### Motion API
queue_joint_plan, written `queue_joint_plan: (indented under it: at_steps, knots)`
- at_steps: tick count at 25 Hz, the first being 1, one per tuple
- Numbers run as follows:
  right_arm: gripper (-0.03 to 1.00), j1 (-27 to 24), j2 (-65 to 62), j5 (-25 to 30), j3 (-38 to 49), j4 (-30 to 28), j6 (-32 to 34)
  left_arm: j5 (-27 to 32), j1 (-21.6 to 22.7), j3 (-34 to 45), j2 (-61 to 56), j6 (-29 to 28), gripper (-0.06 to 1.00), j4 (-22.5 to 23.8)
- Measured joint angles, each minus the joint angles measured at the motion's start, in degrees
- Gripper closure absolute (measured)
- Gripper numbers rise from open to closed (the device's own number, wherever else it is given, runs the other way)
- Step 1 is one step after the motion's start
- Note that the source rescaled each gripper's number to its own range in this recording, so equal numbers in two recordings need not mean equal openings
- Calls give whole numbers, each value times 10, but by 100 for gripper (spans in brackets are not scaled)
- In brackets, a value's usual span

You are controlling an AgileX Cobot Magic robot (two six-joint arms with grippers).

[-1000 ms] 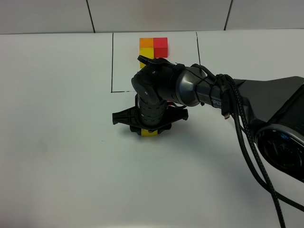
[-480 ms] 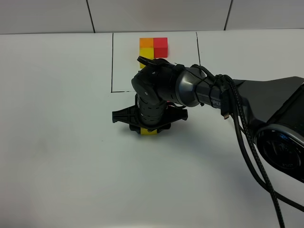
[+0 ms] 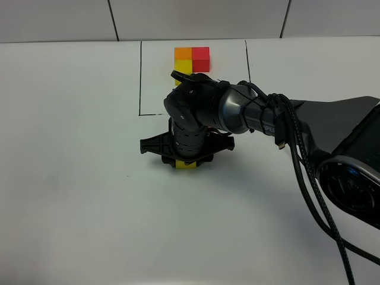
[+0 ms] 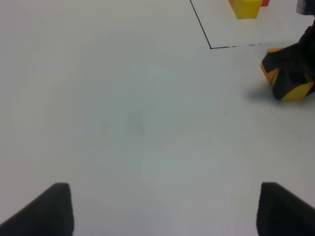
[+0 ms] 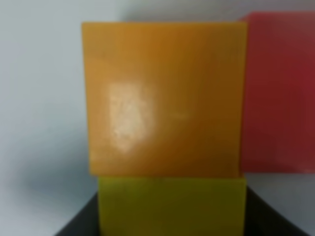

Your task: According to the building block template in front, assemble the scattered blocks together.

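The building block template (image 3: 191, 59) lies at the back inside its thin black frame: orange corner, red to its right, yellow in front. My right gripper (image 3: 186, 155) reaches across the middle and points down just in front of the frame. It is shut on the yellow block (image 5: 172, 206), which shows between its dark fingers. That yellow block touches the orange block (image 5: 162, 98), and the red block (image 5: 278, 93) sits flush against the orange one's side. From above only a sliver of the yellow block (image 3: 187, 166) shows under the wrist. My left gripper (image 4: 170, 211) is open and holds nothing.
The black frame line (image 4: 202, 29) runs close behind the grouped blocks. The right arm's grey body and cables (image 3: 297, 148) cross the right half of the white table (image 3: 71, 178). The left arm is out of the overhead view.
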Motion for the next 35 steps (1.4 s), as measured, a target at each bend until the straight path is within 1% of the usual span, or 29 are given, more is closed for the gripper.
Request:
queue_joint_plan:
  at_steps: [6,8,9,12,15,16,18,27,35]
  knots:
    - [96,0,0,1,-1,0,0,0,0,0,0,0,15,0]
    - [93,0,0,1,-1,0,0,0,0,0,0,0,15,0]
    - [90,0,0,1,-1,1,-1,0,0,0,0,0,15,0]
    - [72,0,0,-6,-1,9,-9,0,0,0,0,0,15,0]
    - [57,0,0,-15,-2,11,-27,0,0,0,0,0,15,0]
    - [53,0,0,-17,-2,10,-32,0,0,0,0,0,15,0]
    - [50,0,0,-18,-2,10,-34,0,0,0,0,0,15,0]
    - [46,-5,-17,-17,5,10,-37,0,0,0,0,0,15,0]
    - [46,-5,-54,4,5,13,-52,0,0,0,0,0,15,0]
